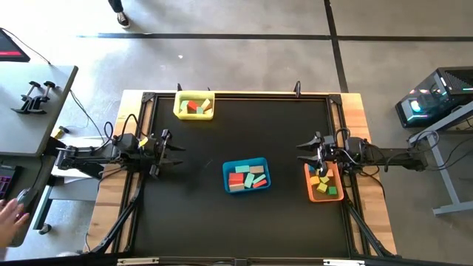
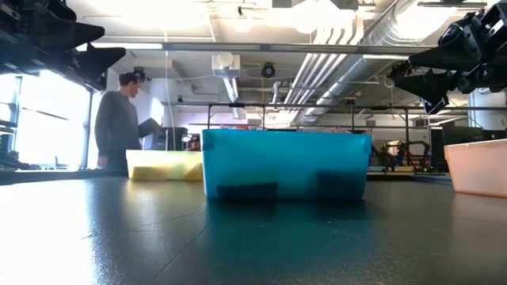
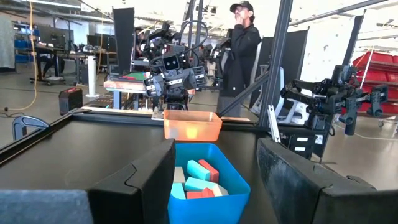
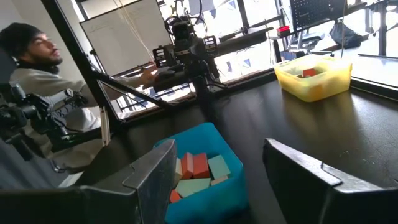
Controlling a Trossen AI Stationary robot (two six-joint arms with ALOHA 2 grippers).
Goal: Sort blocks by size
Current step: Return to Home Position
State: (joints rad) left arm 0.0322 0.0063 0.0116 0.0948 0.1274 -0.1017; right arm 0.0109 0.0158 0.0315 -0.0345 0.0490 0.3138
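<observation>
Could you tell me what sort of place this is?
Probably a robotics lab or workshop: bare overhead ducts run above, the concrete floor has taped lines, and a lit computer stands beside the table.

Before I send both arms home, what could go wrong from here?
The right jaws hang open above the orange tray; a low swing could clip its rim and spill blocks. A person's hand shows off the table's left side near the left arm; a wide sweep might reach it.
</observation>
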